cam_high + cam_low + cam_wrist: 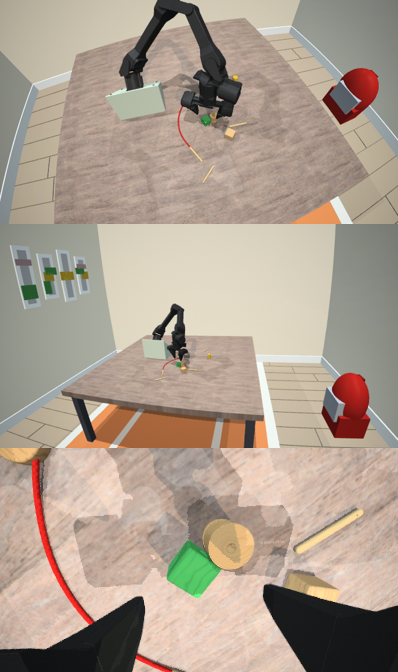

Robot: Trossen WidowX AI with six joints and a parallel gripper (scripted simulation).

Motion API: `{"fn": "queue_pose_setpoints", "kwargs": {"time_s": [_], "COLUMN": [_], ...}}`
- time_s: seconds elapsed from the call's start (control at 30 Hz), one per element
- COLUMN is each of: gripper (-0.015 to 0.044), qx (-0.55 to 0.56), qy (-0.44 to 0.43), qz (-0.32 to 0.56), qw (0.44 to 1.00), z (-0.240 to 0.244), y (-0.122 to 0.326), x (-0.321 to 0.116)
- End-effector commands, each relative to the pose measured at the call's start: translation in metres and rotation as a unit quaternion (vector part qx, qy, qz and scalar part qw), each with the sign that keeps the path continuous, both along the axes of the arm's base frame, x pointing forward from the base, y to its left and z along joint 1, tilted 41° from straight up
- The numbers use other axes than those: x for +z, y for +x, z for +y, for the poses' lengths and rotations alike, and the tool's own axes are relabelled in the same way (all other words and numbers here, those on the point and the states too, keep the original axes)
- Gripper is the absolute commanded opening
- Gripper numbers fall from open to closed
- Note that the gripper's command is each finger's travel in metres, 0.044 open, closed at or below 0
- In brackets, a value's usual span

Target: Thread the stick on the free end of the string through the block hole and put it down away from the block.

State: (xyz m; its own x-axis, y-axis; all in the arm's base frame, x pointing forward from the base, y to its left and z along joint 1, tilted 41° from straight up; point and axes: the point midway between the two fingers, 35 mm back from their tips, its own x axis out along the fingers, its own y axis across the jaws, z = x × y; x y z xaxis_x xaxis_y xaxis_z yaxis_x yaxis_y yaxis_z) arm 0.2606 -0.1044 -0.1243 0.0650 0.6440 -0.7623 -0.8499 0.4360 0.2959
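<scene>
- Currently, the black parallel-jaw gripper (207, 115) (177, 358) (205, 597) stands wide, with nothing between its fingers, above the table (111, 166) (217, 393) (115, 513) near the green cube (205, 120) (178, 364) (194, 570).
- A thin, pale wooden stick (196, 154) (162, 372) lies on the table at the end of the curved red string (178, 122) (167, 362) (50, 558), well apart from the gripper.
- In the wrist view, the string's other end meets the round wooden button (20, 453), cut off by the picture's edge.
- A round, tan wooden piece (213, 117) (182, 364) (231, 545) stands just beside the green cube.
- The tan wooden block (229, 134) (183, 370) (312, 587) sits on the table, apart from the string; I cannot make out a hole in it.
- Just beside that block lies one loose wooden stick (237, 124) (192, 370) (328, 531).
- Another loose pale stick (208, 173) (160, 378) lies near the one on the string.
- Farther back stands a small yellow cylinder (235, 78) (208, 356).
</scene>
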Motion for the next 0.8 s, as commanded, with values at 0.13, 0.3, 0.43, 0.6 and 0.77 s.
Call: {"fn": "queue_pose_setpoints", "kwargs": {"time_s": [0.13, 0.3, 0.43, 0.6, 0.77], "gripper": [0.0239, 0.0239, 0.0160, 0.0029, 0.0000], "qx": [0.000, 0.000, 0.000, 0.000, 0.000], "qy": [0.000, 0.000, 0.000, 0.000, 0.000], "qz": [0.000, 0.000, 0.000, 0.000, 0.000], "qw": [1.000, 1.000, 1.000, 1.000, 1.000], "z": [-0.0001, -0.0001, -0.0001, -0.0001, -0.0001], "y": [0.0002, 0.0001, 0.0001, 0.0001, 0.0001], "x": [0.0001, 0.0000, 0.0000, 0.0000, 0.0000]}}
